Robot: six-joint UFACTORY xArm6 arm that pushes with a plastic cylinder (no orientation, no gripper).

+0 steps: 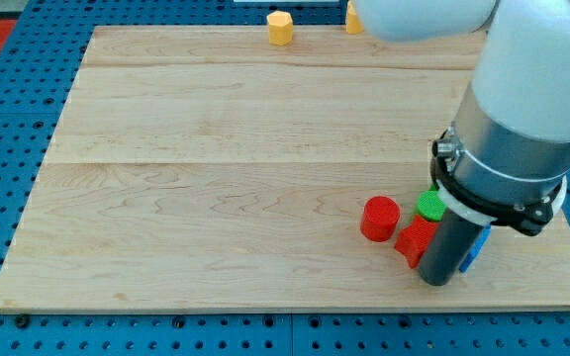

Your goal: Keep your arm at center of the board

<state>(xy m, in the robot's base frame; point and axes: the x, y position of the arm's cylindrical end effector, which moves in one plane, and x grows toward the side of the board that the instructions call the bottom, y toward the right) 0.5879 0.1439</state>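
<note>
Your desk (216, 168) is carrying everything, and your arm's sitting low at the view's right, not mid-board. My tip (437, 281), a bare rod end effector holding nothing, is touching the red block (414, 240), red cylinder (380, 219) just left, green cylinder (428, 205) above, blue block (475, 250) peeking right, yellow blocks (280, 28) far up top.

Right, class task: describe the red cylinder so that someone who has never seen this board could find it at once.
Start at the wooden board and go to its lower right, where blocks cluster around the dark rod. The red cylinder stands at the cluster's left edge, left of my tip. Unlike the other red block beside it, it is round, with a flat circular top.
</note>
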